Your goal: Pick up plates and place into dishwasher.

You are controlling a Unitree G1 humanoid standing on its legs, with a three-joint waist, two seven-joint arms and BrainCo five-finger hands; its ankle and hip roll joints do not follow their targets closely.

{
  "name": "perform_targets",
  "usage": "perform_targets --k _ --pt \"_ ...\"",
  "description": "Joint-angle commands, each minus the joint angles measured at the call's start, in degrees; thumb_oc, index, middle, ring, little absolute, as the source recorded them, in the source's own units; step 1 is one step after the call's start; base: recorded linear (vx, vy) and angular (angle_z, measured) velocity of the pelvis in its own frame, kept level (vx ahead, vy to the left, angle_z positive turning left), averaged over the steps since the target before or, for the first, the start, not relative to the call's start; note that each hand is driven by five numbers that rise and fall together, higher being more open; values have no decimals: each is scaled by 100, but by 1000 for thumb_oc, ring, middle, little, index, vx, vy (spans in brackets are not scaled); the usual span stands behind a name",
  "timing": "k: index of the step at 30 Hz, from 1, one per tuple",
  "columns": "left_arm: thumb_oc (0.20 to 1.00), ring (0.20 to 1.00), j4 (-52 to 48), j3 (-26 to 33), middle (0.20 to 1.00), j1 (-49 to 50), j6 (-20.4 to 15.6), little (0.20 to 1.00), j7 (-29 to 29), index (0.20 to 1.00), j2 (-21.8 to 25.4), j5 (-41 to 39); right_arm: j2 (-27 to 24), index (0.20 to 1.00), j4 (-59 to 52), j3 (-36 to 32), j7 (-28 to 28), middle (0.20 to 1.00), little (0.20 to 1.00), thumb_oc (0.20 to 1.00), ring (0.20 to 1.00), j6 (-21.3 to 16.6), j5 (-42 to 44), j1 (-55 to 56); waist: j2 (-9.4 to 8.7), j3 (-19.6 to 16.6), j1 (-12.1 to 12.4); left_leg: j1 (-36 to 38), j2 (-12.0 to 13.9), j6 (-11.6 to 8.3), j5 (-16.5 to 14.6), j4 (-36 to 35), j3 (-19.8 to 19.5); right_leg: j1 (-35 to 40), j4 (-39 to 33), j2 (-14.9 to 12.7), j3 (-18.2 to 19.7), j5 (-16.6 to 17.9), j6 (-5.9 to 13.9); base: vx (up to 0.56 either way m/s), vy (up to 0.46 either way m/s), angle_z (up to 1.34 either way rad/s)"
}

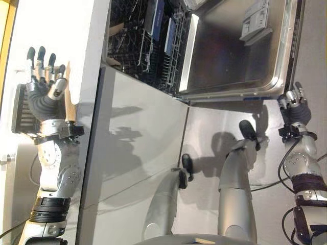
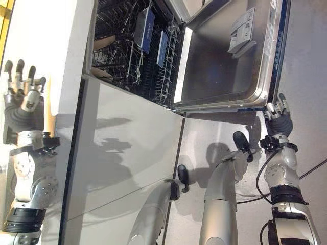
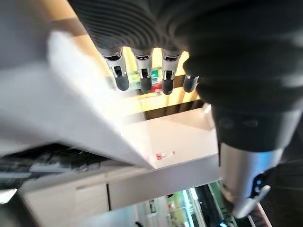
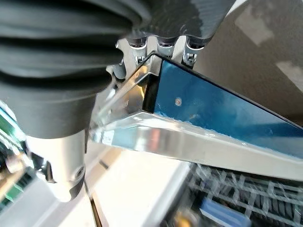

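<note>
**Right hand at the dishwasher door, left hand spread over the counter**

The stainless-steel dishwasher door point(image 1: 230, 46) lies folded open at about one o'clock in the head views, its shiny inner face up and a grey detergent compartment point(image 1: 255, 21) near its far edge. At twelve o'clock sits the black wire dishwasher rack point(image 2: 127, 56), with two dark blue flat plates point(image 2: 144, 29) standing upright between its tines.

The right hand point(image 1: 295, 106) is at three o'clock, against the near corner of the door. In the right wrist view its fingers point(image 4: 162, 47) are spread at the door's metal rim, with the blue outer edge just beside them, but the hand is open and does not grip the door.

The left hand point(image 1: 45, 84) is at nine o'clock above the white countertop point(image 1: 76, 30), fingers straight and fanned apart, holding nothing. Behind it sits a dark ribbed rectangular object point(image 1: 20, 109), too unclear to identify.
</note>
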Motion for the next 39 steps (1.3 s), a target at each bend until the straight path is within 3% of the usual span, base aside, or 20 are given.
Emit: perform_targets --k 1,6,12,22,26,32,39 --pt "1000 1000 -303 36 1000 -49 183 1000 -194 1000 -221 -392 13 1000 -1807 926 1088 1000 1000 1000 1000 -123 -684 -1511 167 710 72 1325 431 -277 299 -1463 -569 466 156 -373 -17 -79 -169 25 117 -37" --pt "1000 1000 -312 267 1000 35 312 1000 -271 1000 -176 -627 37 1000 -2119 925 972 1000 1000 1000 1000 -47 -856 -1442 -27 666 212 1828 406 -248 302 -1716 -673 948 -204 -532 -238 50 -143 11 76 42" --pt "1000 1000 -234 472 1000 136 500 1000 -359 1000 -48 -770 204 1000 -2308 989 850 1000 1000 1000 1000 -47 -964 -1215 -385 201 492 2257 428 -199 253 -1920 -831 1526 -613 -708 -526 182 -140 57 21 27" --pt "1000 1000 -108 689 1000 276 1001 1000 -600 1000 176 -454 792 1000 -2525 911 801 1000 1000 1000 1000 -215 -972 -491 -1457 -733 1154 2963 562 -105 243 -2262 -1146 3283 -1615 -1062 -1370 410 -50 108 -144 42" --pt "1000 1000 -47 695 1000 336 1160 1000 -834 1000 198 -312 995 1000 -2576 900 802 1000 1000 1000 1000 -277 -930 -186 -1799 -1105 1389 3249 712 -102 306 -2546 -1216 3966 -2095 -1116 -1790 527 0 153 -195 68" --pt "1000 1000 -38 655 1000 284 1347 1000 -1008 1000 199 -192 1072 1000 -2760 929 604 1000 1000 1000 1000 -218 -978 -52 -2063 -1480 1670 3676 869 -108 455 -3032 -1263 4621 -2517 -1143 -2264 602 44 77 -90 58" --pt "1000 1000 -69 714 1000 347 1570 1000 -1276 1000 151 -99 989 1000 -3146 723 327 1000 1000 1000 1000 -233 -1198 327 -2229 -1746 1760 3931 949 -133 690 -3437 -1205 4834 -2720 -1147 -2533 762 53 12 -79 24"
